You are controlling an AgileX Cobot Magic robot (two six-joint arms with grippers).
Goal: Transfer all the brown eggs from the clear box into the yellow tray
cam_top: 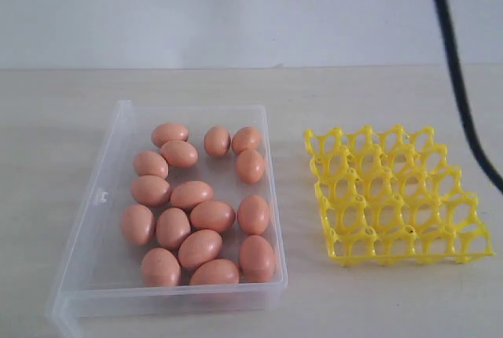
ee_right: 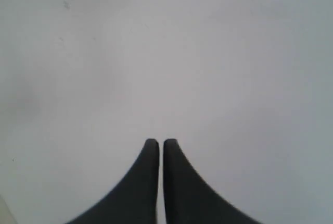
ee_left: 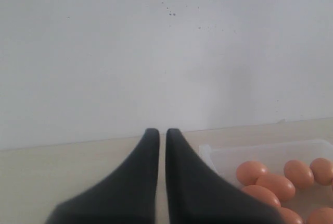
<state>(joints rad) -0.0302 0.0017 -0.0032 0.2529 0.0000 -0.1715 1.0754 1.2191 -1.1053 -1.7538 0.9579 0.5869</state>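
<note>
Clear plastic forms the box (cam_top: 94,228) on the left of the pale bench (cam_top: 47,110), and all sixteen brown eggs (cam_top: 191,194) lie loose on its floor, many touching. Right of it, set apart, sits the yellow tray (cam_top: 409,257), cups facing up. A black cable (cam_top: 460,94) hangs past the tray's right side. The left jaws and the right jaws are each pressed closed, gripping nothing.

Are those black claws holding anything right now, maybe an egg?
No. The left tool and the right tool are both shut on nothing; the brown eggs all lie in the clear box.
</note>
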